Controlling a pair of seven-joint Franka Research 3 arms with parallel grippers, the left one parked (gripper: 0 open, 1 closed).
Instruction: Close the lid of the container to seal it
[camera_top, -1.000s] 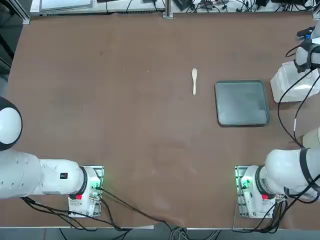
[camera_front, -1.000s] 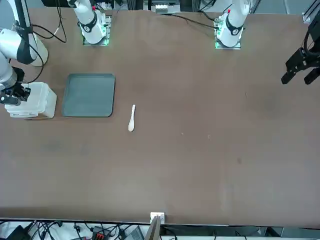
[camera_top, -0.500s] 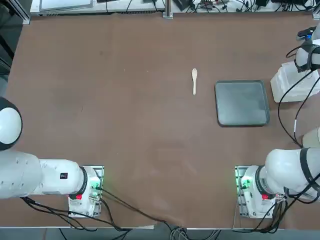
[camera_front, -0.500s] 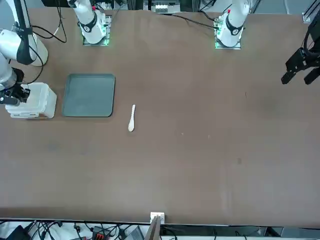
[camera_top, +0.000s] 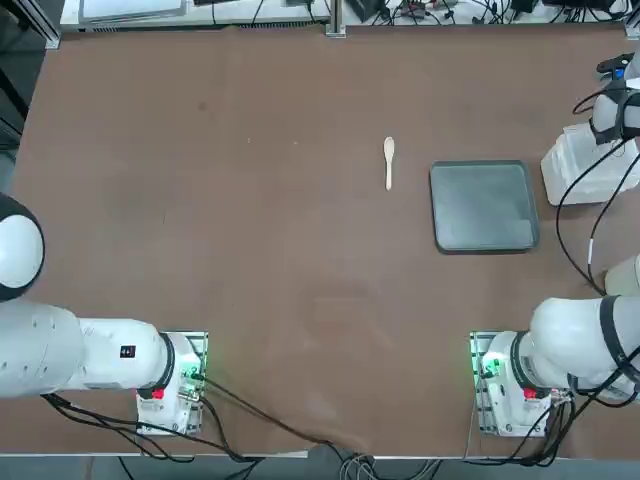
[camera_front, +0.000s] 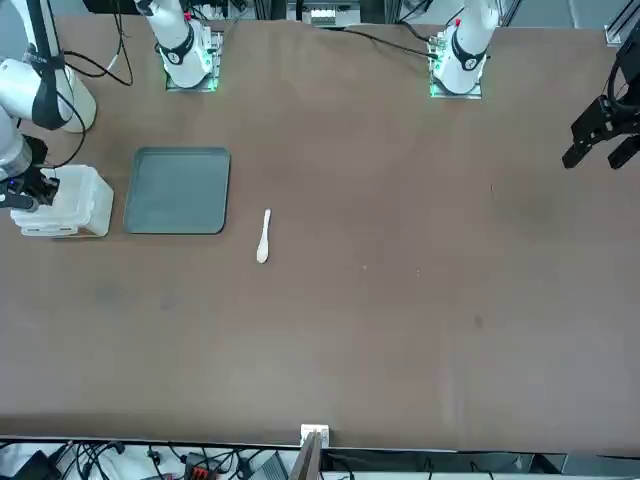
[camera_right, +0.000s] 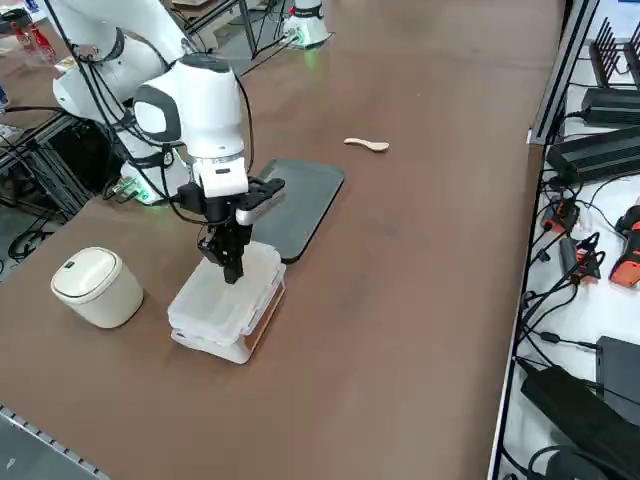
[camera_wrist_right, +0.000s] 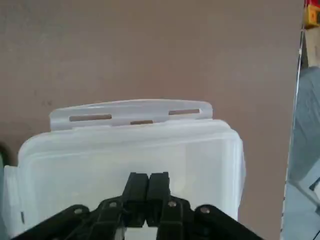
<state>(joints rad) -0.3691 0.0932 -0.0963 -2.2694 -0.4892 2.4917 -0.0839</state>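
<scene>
lid (camera_wrist_right: 110, 162): translucent plastic, smooth | tray (camera_top: 485, 206): matt | tabletop (camera_top: 290, 220): smooth

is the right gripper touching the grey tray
Apart. The front view shows the container and some tabletop between right gripper and grey tray; the gripper is over the lid.

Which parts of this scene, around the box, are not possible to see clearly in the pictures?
- Top view: the right claw at the container is hidden by its own arm.
- Front view: the upper part of the right arm is cut off by the picture's edge.
- Right wrist view: part of the lid is covered by the right claw.
- Right side view: the tray's near corner is hidden behind the arm.
</scene>
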